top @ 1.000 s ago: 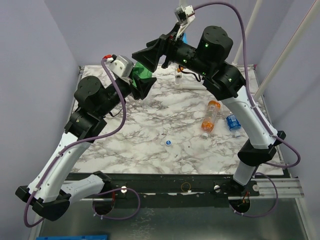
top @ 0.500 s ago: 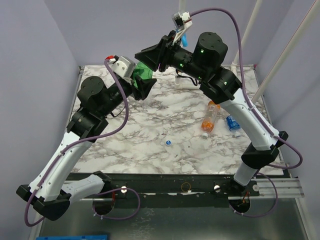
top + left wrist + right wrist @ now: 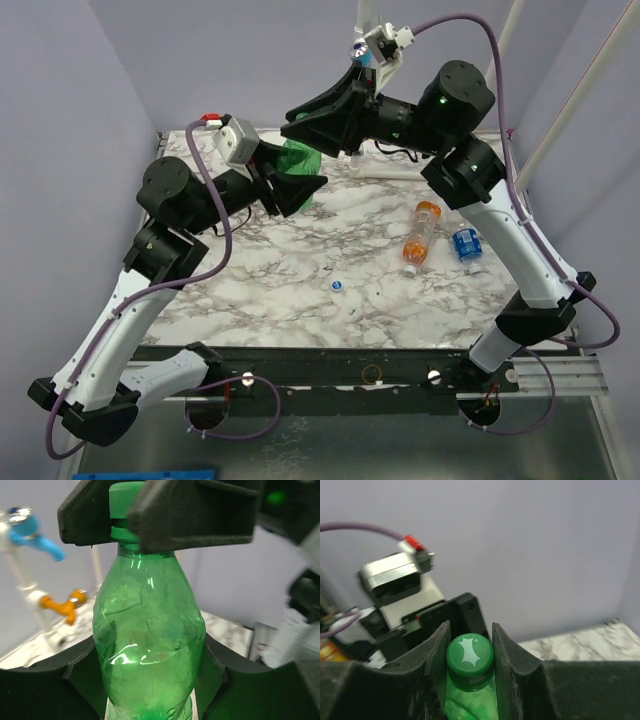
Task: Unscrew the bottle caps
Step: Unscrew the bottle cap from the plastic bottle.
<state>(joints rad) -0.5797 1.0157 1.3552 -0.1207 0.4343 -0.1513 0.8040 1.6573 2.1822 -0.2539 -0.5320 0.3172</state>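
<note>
The marble-patterned worktop [image 3: 260,270] carries an orange bottle [image 3: 420,235] lying on its side, a blue-labelled bottle [image 3: 466,244] just to its right, and a small loose cap [image 3: 338,285] nearer the front, apart from both.

No legible text, number or brand name found. One sign only: a white splash-shaped emblem [image 3: 468,652] printed on top of the green cap [image 3: 470,674], between the jaws of the right gripper [image 3: 469,636]. Blue-labelled bottle [image 3: 466,245]: print too small to read.
</note>
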